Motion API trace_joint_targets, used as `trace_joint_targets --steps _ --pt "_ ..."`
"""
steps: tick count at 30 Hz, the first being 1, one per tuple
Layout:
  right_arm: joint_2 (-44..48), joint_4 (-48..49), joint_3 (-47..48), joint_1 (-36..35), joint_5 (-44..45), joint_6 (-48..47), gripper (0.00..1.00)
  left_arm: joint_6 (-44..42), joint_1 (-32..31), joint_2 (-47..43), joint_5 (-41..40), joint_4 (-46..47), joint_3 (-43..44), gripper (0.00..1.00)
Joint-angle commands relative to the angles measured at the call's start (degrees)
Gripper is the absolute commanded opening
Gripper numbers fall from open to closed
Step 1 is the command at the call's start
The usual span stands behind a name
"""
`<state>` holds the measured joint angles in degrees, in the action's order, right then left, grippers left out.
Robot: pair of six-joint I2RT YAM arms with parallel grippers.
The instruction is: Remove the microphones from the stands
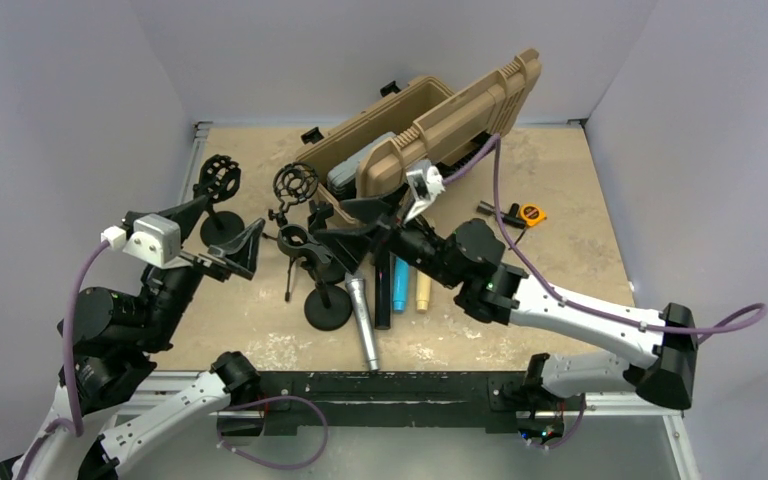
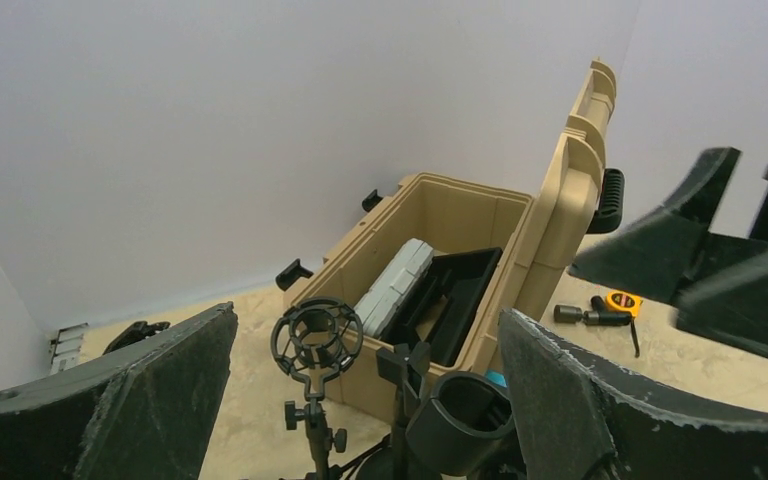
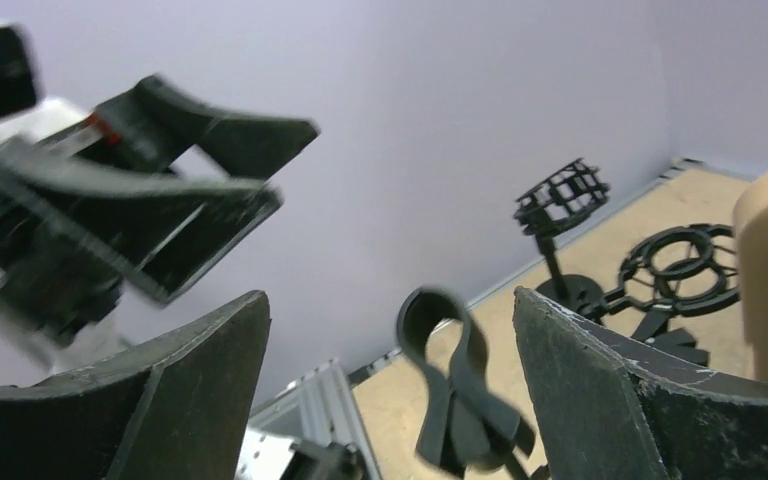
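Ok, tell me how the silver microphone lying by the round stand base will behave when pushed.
The silver microphone looks round-bodied and lies flat on the table, so a sideways push would probably roll it. Its taper suggests a curved path. It looks rigid and smooth, so perhaps slippery.

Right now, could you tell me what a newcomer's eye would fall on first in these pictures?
The big tan case, lid open, stands at the back of the table. In front of it the left arm and right arm reach toward a black stand whose clip is empty; a silver microphone lies flat beside its base.
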<state>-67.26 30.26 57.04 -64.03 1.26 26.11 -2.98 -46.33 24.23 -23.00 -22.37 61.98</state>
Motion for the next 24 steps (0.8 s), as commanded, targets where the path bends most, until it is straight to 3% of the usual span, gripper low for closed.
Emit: trace_joint_targets --steps 1,9,19,24 --pt "-6.5 -7.5 9.9 -1.1 10.7 -1.7 0.88 1.0 -0.4 -1.0 -0.7 -0.5 -0.7 0.99" --pt "-14.6 -12.4 16.6 -3.0 13.8 -5.6 0.65 -0.2 -0.3 -1.8 -1.5 -1.0 -2.3 0.99" --pt "-19.3 -14.9 18.4 -3.5 13.0 -8.3 0.47 -2.8 -0.3 -2.5 -2.3 -0.4 -2.9 0.99" --pt "-19.6 -15.7 15.9 -4.2 13.1 -8.6 0.44 -3.1 -0.4 -3.1 -2.9 -0.9 -3.5 0.99"
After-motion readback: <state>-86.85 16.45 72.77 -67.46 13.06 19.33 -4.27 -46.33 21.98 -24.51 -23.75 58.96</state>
